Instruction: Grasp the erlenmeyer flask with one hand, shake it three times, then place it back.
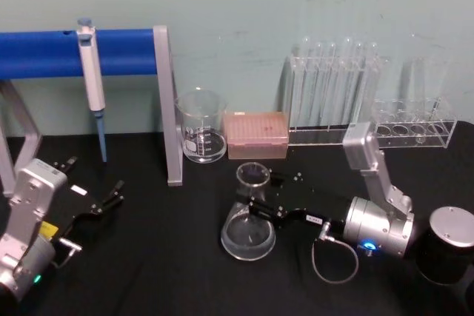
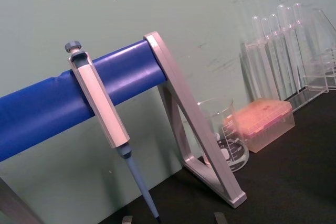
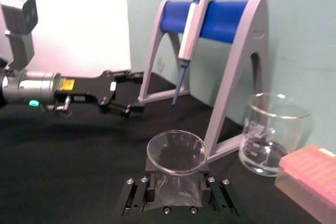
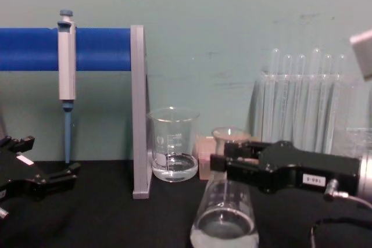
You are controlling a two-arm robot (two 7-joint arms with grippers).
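right gripper (image 1: 259, 192) — clamped round erlenmeyer flask (image 1: 248, 236) neck; | left gripper (image 1: 93, 180) — idle, fingers apart, far left

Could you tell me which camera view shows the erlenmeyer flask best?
The head view: the whole erlenmeyer flask, neck in the right gripper. The chest view gives its side, neck hidden; the right wrist view, its rim.

The right gripper (image 4: 228, 162) reached in from the right, clasping the neck of the erlenmeyer flask (image 4: 224, 218). Behind stood a beaker (image 4: 172, 150) beside the grey stand post (image 4: 138, 114). The left gripper (image 4: 46, 158) hung spread above the table (image 4: 110, 222).
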